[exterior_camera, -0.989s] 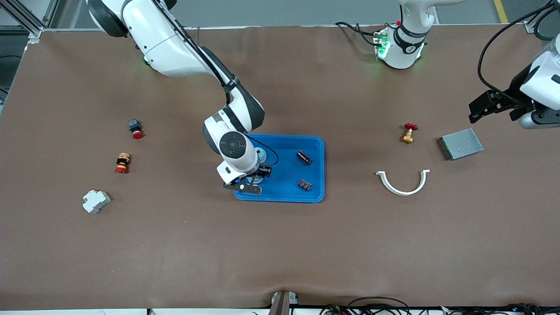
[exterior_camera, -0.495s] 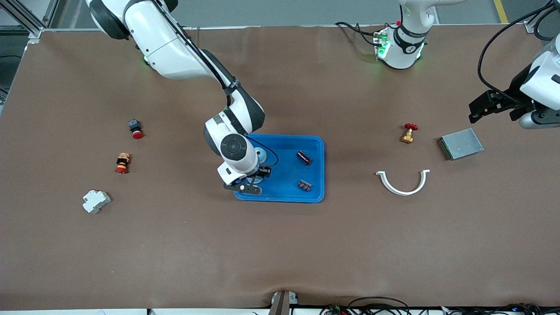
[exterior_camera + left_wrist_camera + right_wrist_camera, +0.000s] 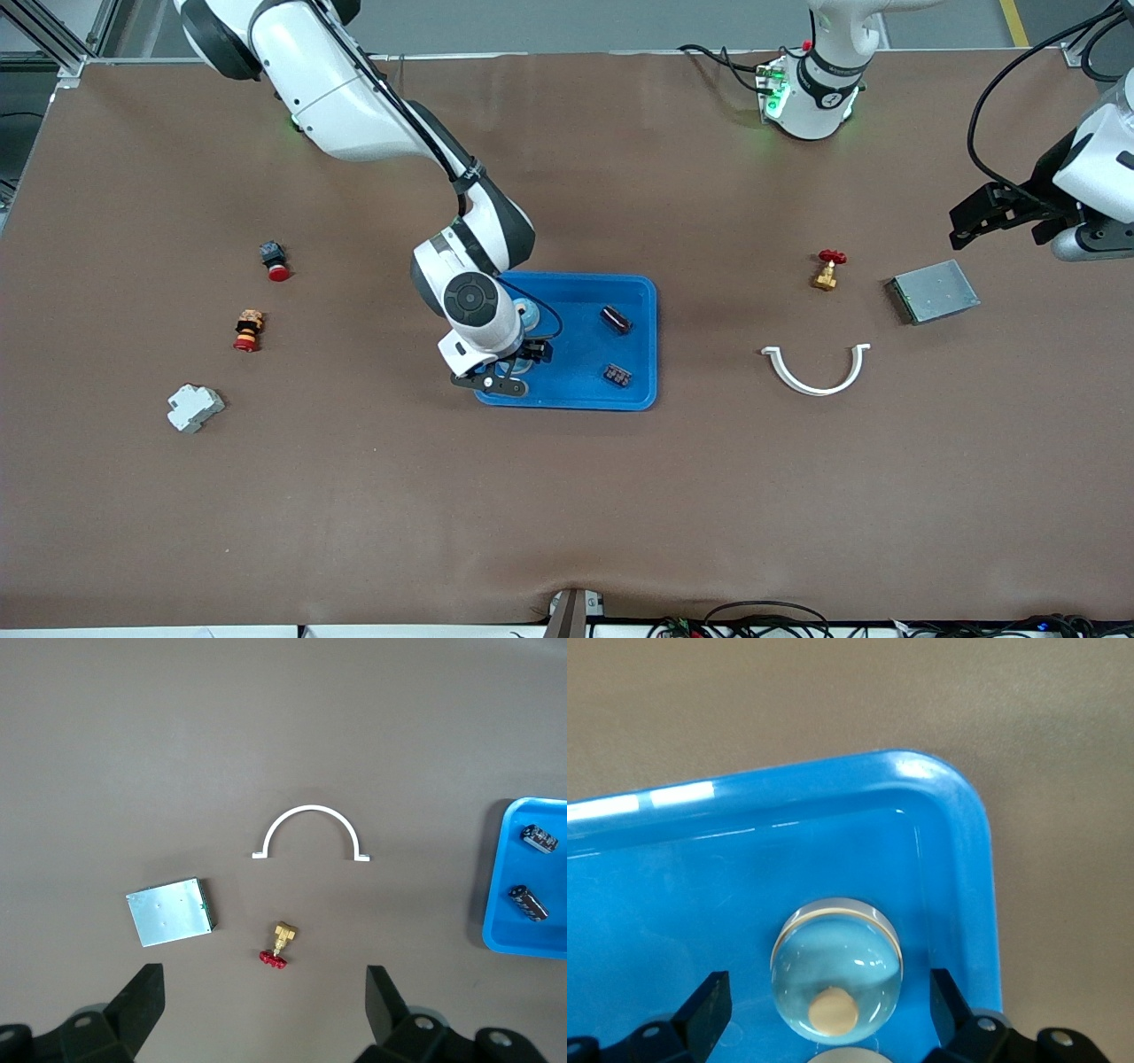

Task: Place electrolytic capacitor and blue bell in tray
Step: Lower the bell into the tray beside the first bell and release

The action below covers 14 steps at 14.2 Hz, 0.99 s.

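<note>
The blue tray (image 3: 651, 341) lies mid-table. In it are a dark cylindrical electrolytic capacitor (image 3: 616, 319) and, nearer the front camera, a second dark part (image 3: 617, 376). The left wrist view shows both as well, the capacitor (image 3: 528, 904) and the second part (image 3: 539, 837). The blue bell (image 3: 837, 970), a pale blue dome with a tan knob, rests on the tray floor (image 3: 673, 904) near a rounded corner. My right gripper (image 3: 828, 1010) is open low over the bell, a finger on each side with gaps. In the front view that gripper (image 3: 512, 368) hides most of the bell. My left gripper (image 3: 266, 1001) waits open in the air.
Toward the left arm's end lie a grey metal box (image 3: 935, 291), a red-handled brass valve (image 3: 827, 268) and a white half-ring clip (image 3: 817, 370). Toward the right arm's end lie a red push button (image 3: 275, 261), a red and orange part (image 3: 248, 330) and a white breaker (image 3: 194, 407).
My right gripper's fingers have spread apart and let go of the blue bell, which now sits in the tray. The left arm has not moved.
</note>
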Tool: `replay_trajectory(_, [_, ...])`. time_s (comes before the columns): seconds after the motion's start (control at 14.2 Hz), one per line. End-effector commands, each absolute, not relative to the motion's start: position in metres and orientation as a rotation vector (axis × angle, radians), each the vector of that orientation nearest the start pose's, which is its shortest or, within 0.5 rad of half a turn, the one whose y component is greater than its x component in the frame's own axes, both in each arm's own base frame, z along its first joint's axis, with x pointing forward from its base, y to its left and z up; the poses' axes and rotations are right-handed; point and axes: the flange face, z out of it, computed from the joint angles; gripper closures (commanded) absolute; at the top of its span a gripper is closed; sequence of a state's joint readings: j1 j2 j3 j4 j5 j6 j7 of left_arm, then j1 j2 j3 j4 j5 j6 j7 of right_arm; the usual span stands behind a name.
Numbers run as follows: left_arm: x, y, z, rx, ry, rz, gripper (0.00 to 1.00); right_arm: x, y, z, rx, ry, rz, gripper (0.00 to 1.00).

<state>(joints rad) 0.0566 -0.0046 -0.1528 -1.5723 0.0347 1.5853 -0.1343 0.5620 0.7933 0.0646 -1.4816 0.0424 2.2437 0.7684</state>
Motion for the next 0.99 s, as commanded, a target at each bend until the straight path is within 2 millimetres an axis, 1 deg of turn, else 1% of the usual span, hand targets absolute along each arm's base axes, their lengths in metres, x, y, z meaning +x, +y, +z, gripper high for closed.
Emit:
replay_trajectory(0.0, [0.553,-0.049,0.632,-3.129,-0.063,-0.021,0.0,0.586,0.408,0.221,-3.1,0.24,0.143,0.0])
replay_trajectory(0.14, [0.553,-0.049,0.632,-3.129,-0.065,-0.021,0.0,0.584,0.397,0.249,-3.132,0.215,0.213,0.0])
replay_trajectory(0.35, [0.553,-0.049,0.632,-3.129,-0.065,-0.021,0.0,0.58,0.378,0.302,-3.146,0.156,0.261,0.0])
replay_trajectory(0.49, [0.553,-0.049,0.632,-3.129,-0.065,-0.021,0.0,0.564,0.366,0.332,-3.148,0.098,0.259,0.0])
replay_trajectory(0.71, [0.553,-0.049,0.632,-3.129,-0.065,-0.021,0.0,0.533,0.346,0.373,-3.149,0.041,0.23,0.0])
replay_trajectory(0.92, [0.553,-0.049,0.632,-3.129,-0.063,-0.021,0.0,0.506,0.311,0.41,-3.149,-0.014,0.216,0.0])
